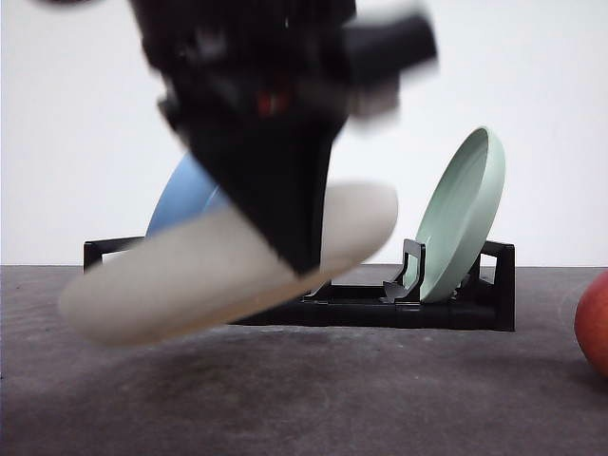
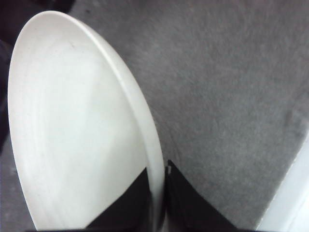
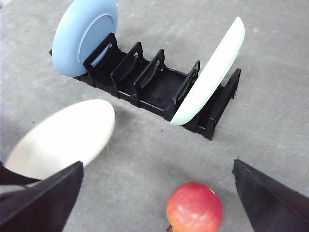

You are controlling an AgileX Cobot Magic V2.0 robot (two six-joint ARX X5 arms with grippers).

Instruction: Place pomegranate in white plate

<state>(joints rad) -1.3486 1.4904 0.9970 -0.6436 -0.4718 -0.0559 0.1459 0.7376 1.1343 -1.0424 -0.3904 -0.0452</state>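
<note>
A black rack stands on the grey counter, with a blue plate upright at one end and a pale green plate leaning in a slot near the other. The left pincer is pinching the rim of the white plate, one finger on each face, holding it tilted above the counter in front of the rack. In the front view the blurred white plate and dark arm cover most of the blue plate and the rack's left half. The pomegranate rests on the counter, well apart from the white plate, between the spread fingers of the right pincer; the front view cuts it off at the right edge
</note>
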